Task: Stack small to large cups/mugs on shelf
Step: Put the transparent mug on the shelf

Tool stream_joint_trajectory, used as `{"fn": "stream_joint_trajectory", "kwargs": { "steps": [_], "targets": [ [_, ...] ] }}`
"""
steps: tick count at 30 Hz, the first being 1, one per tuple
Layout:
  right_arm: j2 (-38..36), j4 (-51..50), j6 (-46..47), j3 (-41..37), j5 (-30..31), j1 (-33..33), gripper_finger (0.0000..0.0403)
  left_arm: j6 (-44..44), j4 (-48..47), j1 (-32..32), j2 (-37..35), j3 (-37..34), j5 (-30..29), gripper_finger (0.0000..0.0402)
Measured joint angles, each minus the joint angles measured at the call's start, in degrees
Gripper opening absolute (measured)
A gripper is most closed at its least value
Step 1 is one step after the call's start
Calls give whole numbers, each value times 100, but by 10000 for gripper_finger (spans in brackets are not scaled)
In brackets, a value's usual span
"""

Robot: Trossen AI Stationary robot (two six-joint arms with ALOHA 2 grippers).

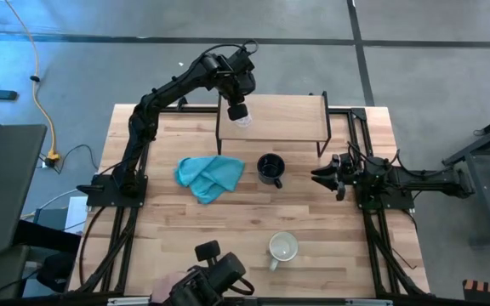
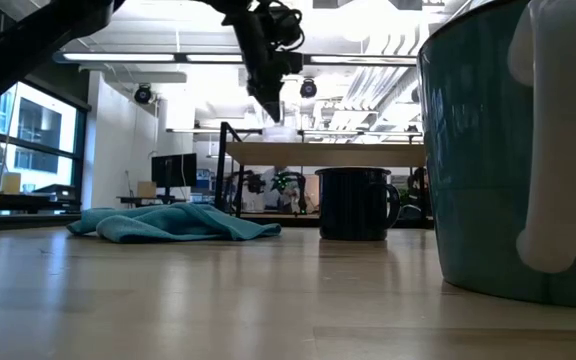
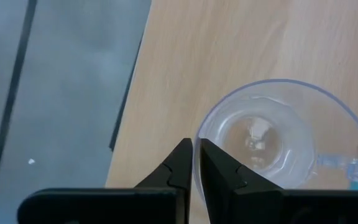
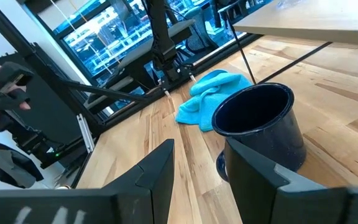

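The left hand (image 3: 193,163), fingers nearly together, pinched the rim of the glass cup (image 3: 272,134) over the shelf (image 1: 283,115) in the upper middle of the high view. That thin rim pinch could have slipped, tipping the cup off the near edge. The right hand (image 4: 197,168) stood open at the right, just beside the black mug (image 4: 260,127) on the counter (image 1: 330,221). The pale mug (image 1: 282,248) sat lower down.

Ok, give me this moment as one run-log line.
left gripper: shut on glass cup rim, over shelf | right gripper: open, near black mug | pale mug: on table, untouched
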Motion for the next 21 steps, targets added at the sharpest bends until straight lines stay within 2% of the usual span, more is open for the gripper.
{"fn": "stream_joint_trajectory", "kwargs": {
  "steps": [21],
  "targets": [
    [86,-1,-5,0,1,0,134,437,-76,-1,0,0,-91,17]
  ]
}}
